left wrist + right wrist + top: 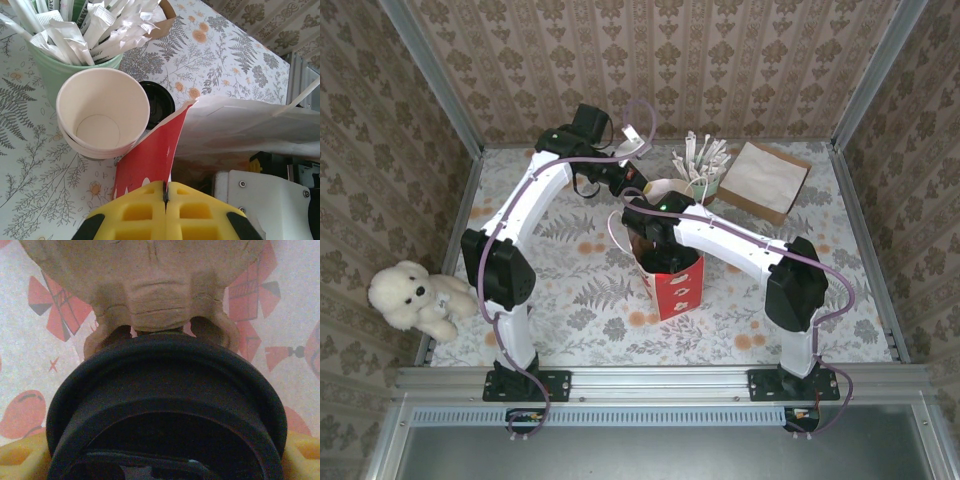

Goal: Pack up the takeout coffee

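Note:
A small empty paper cup with a pale cream rim and inside stands on the table just left of the red gift bag (150, 155). From above it shows as a cream oval (665, 188) behind the bag (675, 290). My left gripper (165, 192) is shut on the bag's red top edge, at the bag's far side (642, 192). My right gripper (665, 255) reaches down into the bag. Its yellow fingers (15, 460) flank the round black-lidded takeout coffee; what lies under the lid is hidden. A brown pulp carrier (155, 285) lies beyond it.
A green cup of white paper-wrapped sticks (55, 70) stands behind the paper cup, at the back of the table (700, 165). A flat black disc (159, 102) lies between cup and bag. A brown flat box (760, 180) sits at the back right. A white teddy bear (415, 297) sits off the left edge.

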{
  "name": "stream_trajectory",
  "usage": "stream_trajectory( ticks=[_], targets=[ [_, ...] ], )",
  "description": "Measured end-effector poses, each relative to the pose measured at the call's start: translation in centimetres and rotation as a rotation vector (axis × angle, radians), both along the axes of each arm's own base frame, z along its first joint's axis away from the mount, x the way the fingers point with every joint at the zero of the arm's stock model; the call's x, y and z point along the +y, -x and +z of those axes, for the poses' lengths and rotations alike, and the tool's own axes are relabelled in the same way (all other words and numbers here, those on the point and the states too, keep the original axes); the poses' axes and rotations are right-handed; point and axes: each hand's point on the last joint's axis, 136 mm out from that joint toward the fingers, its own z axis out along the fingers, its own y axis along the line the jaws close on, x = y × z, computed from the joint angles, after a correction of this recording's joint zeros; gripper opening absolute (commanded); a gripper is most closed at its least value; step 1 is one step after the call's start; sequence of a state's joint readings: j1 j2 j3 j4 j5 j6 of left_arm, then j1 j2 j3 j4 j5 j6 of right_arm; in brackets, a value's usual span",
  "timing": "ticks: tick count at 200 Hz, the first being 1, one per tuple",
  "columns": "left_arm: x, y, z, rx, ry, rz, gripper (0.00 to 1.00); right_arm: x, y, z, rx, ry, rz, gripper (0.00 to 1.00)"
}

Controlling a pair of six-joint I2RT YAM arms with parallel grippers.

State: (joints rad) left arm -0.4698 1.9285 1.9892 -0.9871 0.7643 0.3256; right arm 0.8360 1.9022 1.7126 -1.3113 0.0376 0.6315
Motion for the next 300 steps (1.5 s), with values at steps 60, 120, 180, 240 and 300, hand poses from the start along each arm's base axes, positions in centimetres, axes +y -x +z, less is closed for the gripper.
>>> stream_trajectory(
  ticks=[60, 120, 180, 240, 300],
  targets=[
    [0.0, 0.0, 0.0, -0.001, 0.000, 0.000, 0.00, 0.1, -0.1, 0.0, -0.013, -0.002, 0.003, 0.50],
    [0.0, 0.0, 0.0, -0.001, 0.000, 0.000, 0.00, -0.1, 0.0, -0.5, -0.019, -0.004, 0.003, 0.49],
    [0.0, 0.0, 0.0, 0.000, 0.000, 0.000, 0.00, -0.2, 0.0, -0.8, -0.043, -0.027, 0.003, 0.49],
    [0.0, 0.0, 0.0, 0.000, 0.000, 0.000, 0.00, -0.2, -0.2, -0.9, -0.081, -0.046, 0.006, 0.49],
    [0.0, 0.0, 0.0, 0.000, 0.000, 0.001, 0.00, -0.2, -0.3, -1.0, -0.104, -0.057, 0.008, 0.49]
  ],
)
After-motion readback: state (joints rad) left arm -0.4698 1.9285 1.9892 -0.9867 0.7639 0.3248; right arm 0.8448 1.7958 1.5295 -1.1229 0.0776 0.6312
